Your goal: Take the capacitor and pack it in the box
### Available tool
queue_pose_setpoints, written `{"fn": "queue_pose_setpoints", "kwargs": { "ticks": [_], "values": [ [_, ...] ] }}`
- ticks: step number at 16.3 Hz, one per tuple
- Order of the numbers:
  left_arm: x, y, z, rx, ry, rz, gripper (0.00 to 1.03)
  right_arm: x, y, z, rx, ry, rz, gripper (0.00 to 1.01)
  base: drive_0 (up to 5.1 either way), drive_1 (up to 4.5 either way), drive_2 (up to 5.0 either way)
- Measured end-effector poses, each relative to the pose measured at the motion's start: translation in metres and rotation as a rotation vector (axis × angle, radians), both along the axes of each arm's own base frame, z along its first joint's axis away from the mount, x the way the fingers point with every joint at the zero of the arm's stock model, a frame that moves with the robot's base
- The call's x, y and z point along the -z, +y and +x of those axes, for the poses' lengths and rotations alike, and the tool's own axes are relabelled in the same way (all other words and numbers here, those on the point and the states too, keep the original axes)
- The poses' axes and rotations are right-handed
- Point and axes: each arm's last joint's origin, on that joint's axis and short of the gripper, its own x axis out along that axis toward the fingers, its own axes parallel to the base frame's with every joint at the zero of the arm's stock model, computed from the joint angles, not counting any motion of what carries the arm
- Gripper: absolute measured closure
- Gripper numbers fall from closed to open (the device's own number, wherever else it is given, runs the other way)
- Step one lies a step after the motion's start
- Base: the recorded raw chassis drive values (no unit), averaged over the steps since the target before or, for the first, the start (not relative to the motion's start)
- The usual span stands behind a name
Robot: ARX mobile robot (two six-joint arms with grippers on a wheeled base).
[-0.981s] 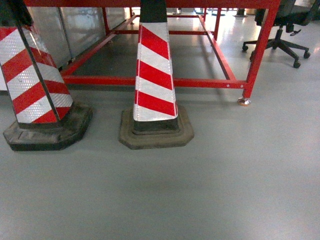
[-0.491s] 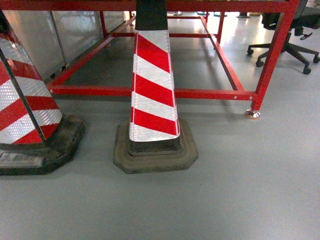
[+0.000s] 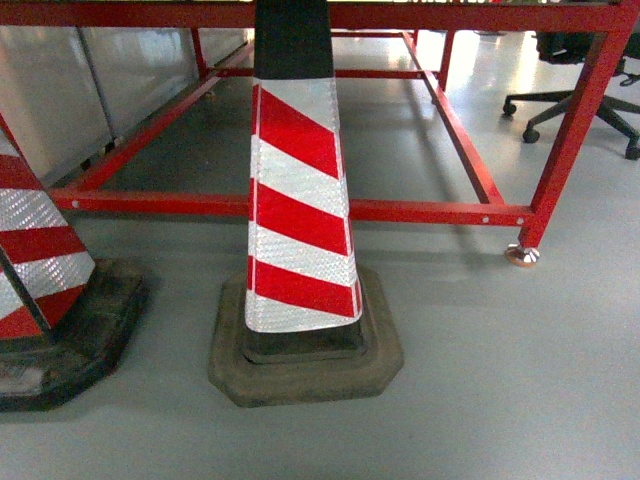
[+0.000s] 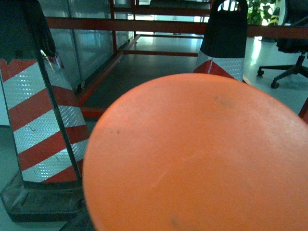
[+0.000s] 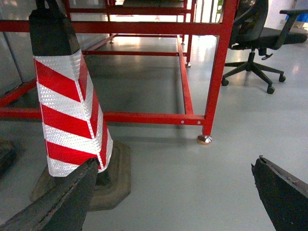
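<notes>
Facing a striped traffic cone (image 3: 298, 220) before a red frame (image 3: 420, 211), I judge the task unstarted: neither capacitor nor box is visible, my right gripper (image 5: 175, 192) spread wide and empty beside the cone, my left gripper apparently holding a large orange object.

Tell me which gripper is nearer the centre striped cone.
Right. The right gripper hangs open beside the cone; the left wrist view shows that cone farther off.

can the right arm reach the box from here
Probably not: no box shows in any view, but cones, a red frame, floor and a large orange object do. The right claw hangs open with nothing between its fingers.
</notes>
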Motion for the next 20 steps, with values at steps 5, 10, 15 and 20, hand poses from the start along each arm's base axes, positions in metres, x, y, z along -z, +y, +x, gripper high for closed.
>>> {"fn": "queue_pose_setpoints", "kwargs": {
  "ticks": [5,10,15,20],
  "values": [
    [-0.0004,0.0,0.0,-0.001,-0.004,0.0,0.59,-0.0004,0.0,0.0,0.0,-0.004,0.0,0.03,0.0,0.0,0.0],
    [-0.0002,0.0,0.0,0.0,-0.002,0.0,0.59,-0.0001,0.0,0.0,0.001,-0.002,0.0,0.03,0.0,0.0,0.0],
    [-0.0004,0.0,0.0,0.001,-0.005,0.003,0.59,-0.0004,0.0,0.0,0.001,-0.004,0.002,0.03,0.0,0.0,0.0],
    [-0.0004,0.0,0.0,0.0,-0.004,0.003,0.59,-0.0004,-0.0001,0.0,0.002,-0.004,0.002,0.03,0.0,0.0,0.0]
  ]
}}
